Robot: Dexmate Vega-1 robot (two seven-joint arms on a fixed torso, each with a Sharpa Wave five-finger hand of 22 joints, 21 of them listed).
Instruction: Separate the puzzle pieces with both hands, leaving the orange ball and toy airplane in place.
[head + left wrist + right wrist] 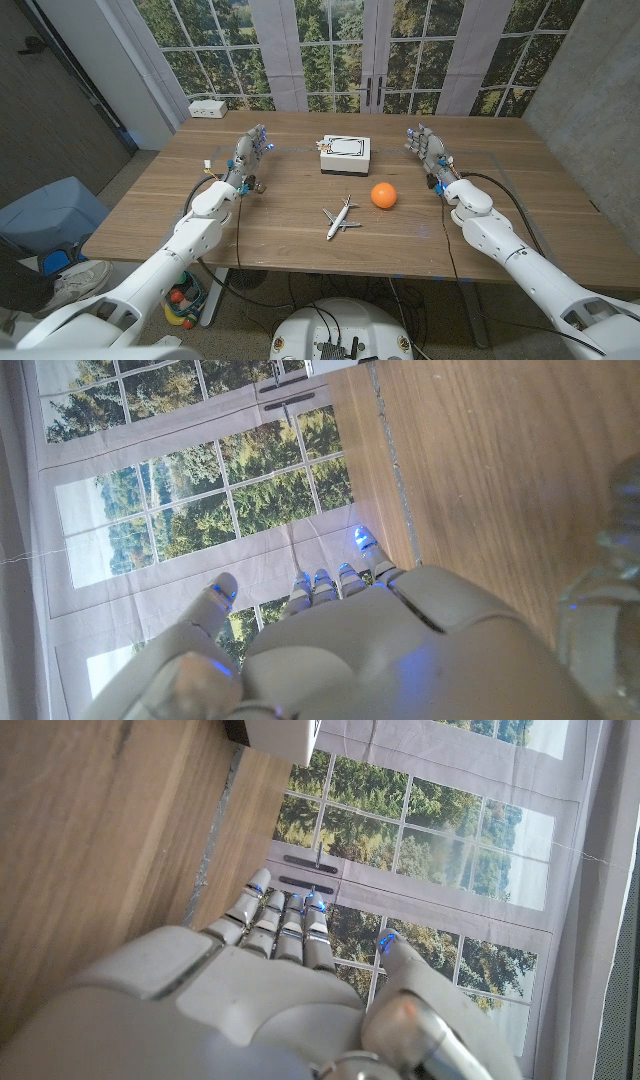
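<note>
A white block of puzzle pieces (345, 155) sits at the far middle of the wooden table (300, 235), its joints too small to make out. Nearer lie the toy airplane (340, 218) and, just right of it, the orange ball (383, 195). The left hand (250, 157) stands well left of the block, the right hand (427, 152) well right of it; both are empty with fingers extended and slightly apart (the wrist views show their palms, backs hidden). A white box (208, 108) rests at the far left edge.
</note>
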